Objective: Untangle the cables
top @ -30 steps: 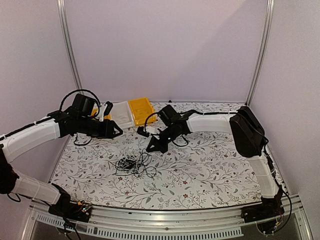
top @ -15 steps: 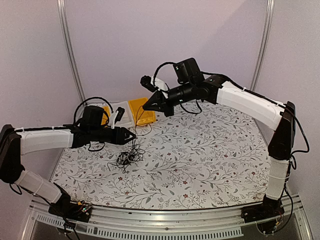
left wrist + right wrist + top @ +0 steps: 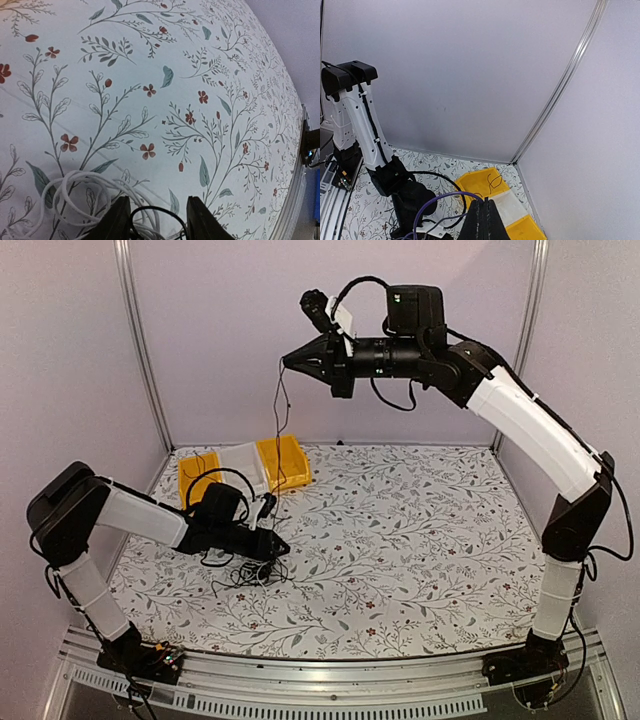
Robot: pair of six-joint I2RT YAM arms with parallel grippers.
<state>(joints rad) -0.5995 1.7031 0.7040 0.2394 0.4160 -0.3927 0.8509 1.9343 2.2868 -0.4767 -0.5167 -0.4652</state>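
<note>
Right fingers (image 3: 300, 360), pressed together, pinch one purple cable (image 3: 279, 410) high; left fingers (image 3: 117, 220), spread over the tangle (image 3: 250, 570) at eight o'clock, should pin it during slow lifting.

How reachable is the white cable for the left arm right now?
Probably yes: the left gripper sits at the tangle, jaws apart, with the white cable coiled right beside it and nothing in between.

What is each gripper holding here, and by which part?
Right gripper: shut on a thin purple cable, at the hanging strand's top. Left gripper: jaws open around the tangle, gripping nothing.
</note>
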